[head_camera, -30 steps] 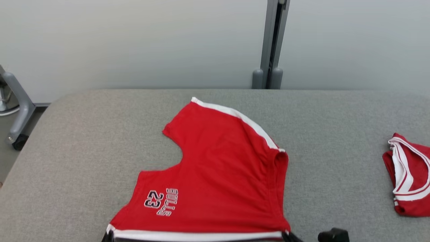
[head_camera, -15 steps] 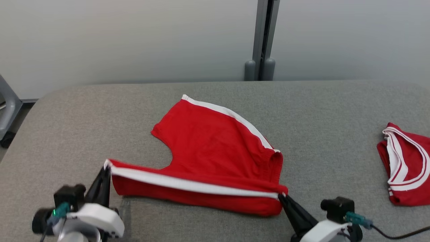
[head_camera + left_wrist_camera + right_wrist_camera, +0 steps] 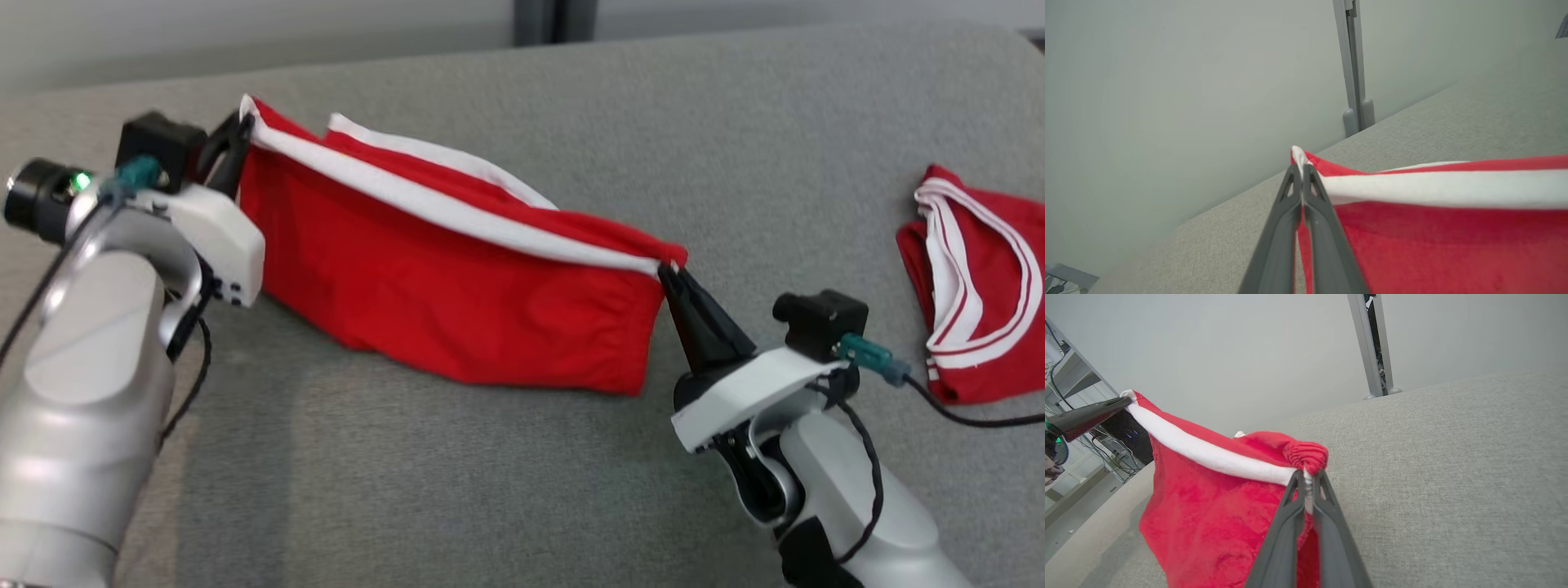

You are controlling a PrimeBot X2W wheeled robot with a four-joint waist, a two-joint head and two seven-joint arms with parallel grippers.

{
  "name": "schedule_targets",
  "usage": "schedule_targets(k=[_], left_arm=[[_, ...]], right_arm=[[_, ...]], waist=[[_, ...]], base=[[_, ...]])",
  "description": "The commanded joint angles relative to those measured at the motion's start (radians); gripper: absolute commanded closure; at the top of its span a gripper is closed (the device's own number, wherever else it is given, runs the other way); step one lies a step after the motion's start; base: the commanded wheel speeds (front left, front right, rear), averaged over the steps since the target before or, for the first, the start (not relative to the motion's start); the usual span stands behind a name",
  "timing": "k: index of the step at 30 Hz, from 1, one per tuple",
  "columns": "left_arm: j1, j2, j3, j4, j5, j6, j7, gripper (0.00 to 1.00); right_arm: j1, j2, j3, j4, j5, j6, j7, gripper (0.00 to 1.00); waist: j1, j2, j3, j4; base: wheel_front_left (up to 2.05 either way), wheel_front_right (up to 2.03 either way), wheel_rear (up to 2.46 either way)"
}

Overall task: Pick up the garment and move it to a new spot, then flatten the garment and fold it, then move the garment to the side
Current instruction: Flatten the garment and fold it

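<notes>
The garment is a red pair of shorts with white side stripes, stretched between my two grippers above the grey padded table. My left gripper is shut on the striped corner at the upper left; in the left wrist view the garment hangs to the right of my left gripper. My right gripper is shut on the other corner by the gathered waistband. In the right wrist view the garment sags from my right gripper toward the left gripper. Its lower edge droops close to the table.
A second red garment with white trim lies bunched at the table's right edge. A grey post stands against the pale wall behind the table. A cable trails from my right wrist. Bare grey padding spreads in front of the lifted cloth.
Both grippers have risen and carried the striped edge away from me, over the rest of the cloth, which now hangs between them. The head camera has tilted down.
</notes>
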Motion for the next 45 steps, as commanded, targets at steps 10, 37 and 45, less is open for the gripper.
schedule_targets(k=[10,37,45], left_arm=[[-0.208,0.093,-0.258,0.088,-0.249,0.0,0.061,1.0],[-0.152,-0.061,-0.276,0.445,-0.439,0.096,-0.041,0.0],[-0.103,-0.044,-0.279,0.465,-0.453,0.141,0.037,0.0]], right_arm=[[-0.084,-0.002,0.068,-0.043,0.129,0.0,-0.005,1.0],[0.053,-0.002,-0.161,-0.112,-0.061,0.0,-0.005,0.0],[0.07,-0.002,-0.174,-0.116,-0.085,0.0,-0.005,0.0]], waist=[[0.0,0.0,0.176,-0.116],[0.0,0.0,0.11,-0.088],[0.0,0.0,0.091,-0.101]], base=[[0.0,0.0,0.0],[0.0,0.0,0.0],[0.0,0.0,0.0]])
